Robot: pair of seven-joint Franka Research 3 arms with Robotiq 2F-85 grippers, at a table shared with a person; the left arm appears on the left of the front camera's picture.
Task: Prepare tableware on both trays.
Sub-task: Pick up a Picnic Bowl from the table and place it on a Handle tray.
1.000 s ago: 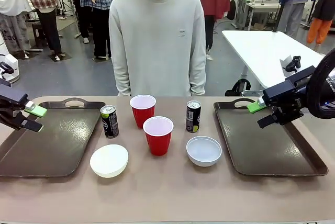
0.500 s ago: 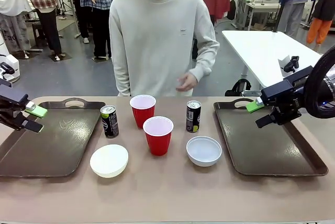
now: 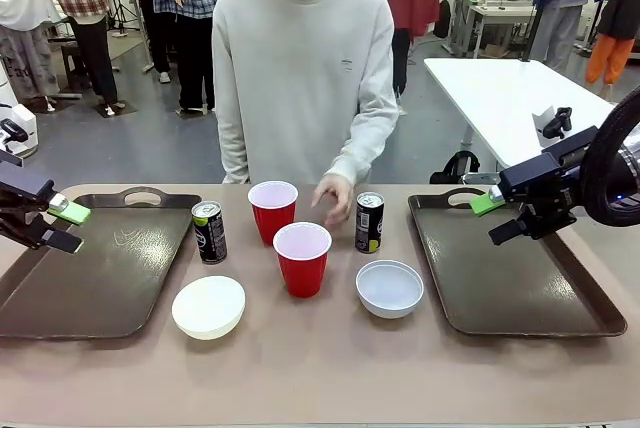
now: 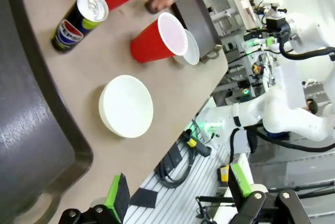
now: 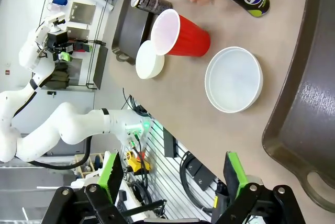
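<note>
Sitting clustered mid-bench, the far red cup, near red cup, left can, right can, white bowl and grey-blue bowl lie seemingly within either arm's reach. Left tray at nine o'clock and right tray at three wait bare. The person's hand hangs beside the right can, perhaps choosing. Robot's left hand and right hand hover over their trays, fingers apart, probably yielding.

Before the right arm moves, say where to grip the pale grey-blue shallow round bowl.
The pale grey-blue shallow round bowl sits upright, low and wide: probably pinch its rim from above, on the side facing the dark brown right tray.
</note>
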